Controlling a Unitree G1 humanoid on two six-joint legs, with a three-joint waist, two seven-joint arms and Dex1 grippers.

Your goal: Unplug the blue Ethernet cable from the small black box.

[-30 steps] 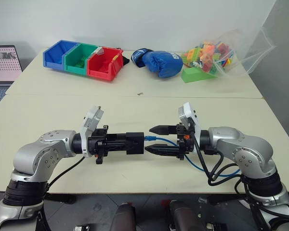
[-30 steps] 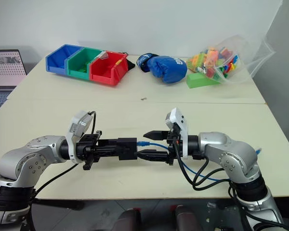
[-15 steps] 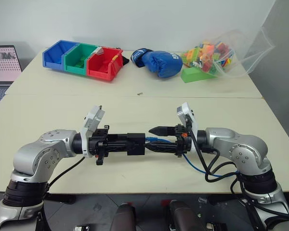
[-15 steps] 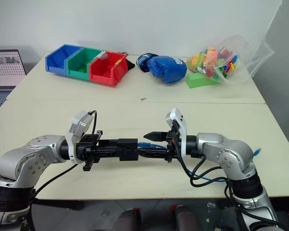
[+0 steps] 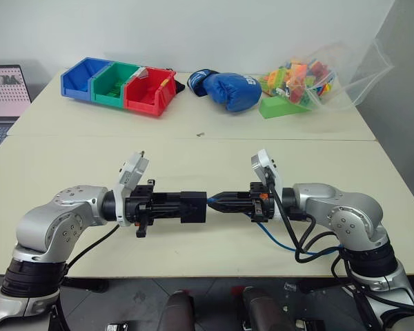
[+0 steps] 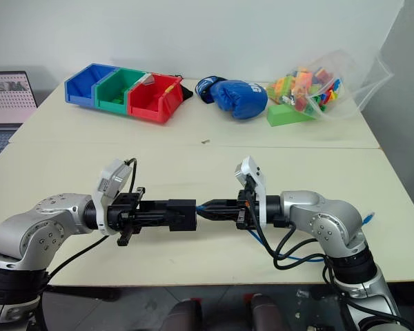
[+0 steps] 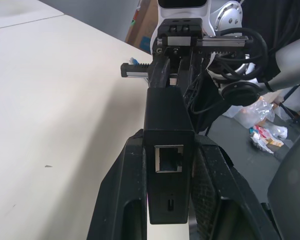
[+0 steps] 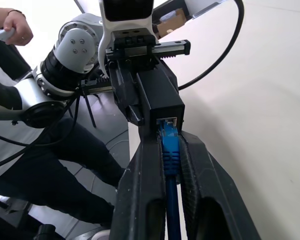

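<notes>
You have the left claw (image 5: 167, 205) clenched on the small black box (image 5: 192, 205) and the right claw (image 8: 171, 150) pinching the blue Ethernet cable (image 8: 169, 143) plug at its 3 o'clock port above the surface (image 5: 193, 155); an unpressed latch risks slipping.

A blue boxing glove (image 5: 226, 88) lies at the far side of the surface (image 5: 193, 155). Left of the glove sit joined blue, green and red bins (image 5: 119, 85). Right of the glove, a clear bag of coloured blocks (image 5: 310, 81). A laptop (image 5: 5, 91) stands further left of the bins.
</notes>
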